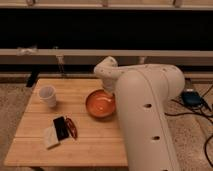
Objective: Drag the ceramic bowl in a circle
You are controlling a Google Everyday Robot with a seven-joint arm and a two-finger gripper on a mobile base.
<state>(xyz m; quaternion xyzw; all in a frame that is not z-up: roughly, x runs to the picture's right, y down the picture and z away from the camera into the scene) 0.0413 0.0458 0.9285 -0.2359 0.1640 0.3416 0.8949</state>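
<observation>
Wood-slat table [95,142] fills the foreground, on speckled floor. Nearest on it lie flat packets [59,131], no writing legible; beyond them the ceramic bowl [100,104], white cup [47,95] to its left. The gripper [107,92] sits at the bowl's far rim, hidden by the arm. Behind the table runs a dark wall.

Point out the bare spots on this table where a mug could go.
Bare wooden table: the front strip below the ceramic bowl, and the back edge between white cup and bowl. Crowded: front left, by the black and white items. The gripper sits at the bowl's far rim.
</observation>
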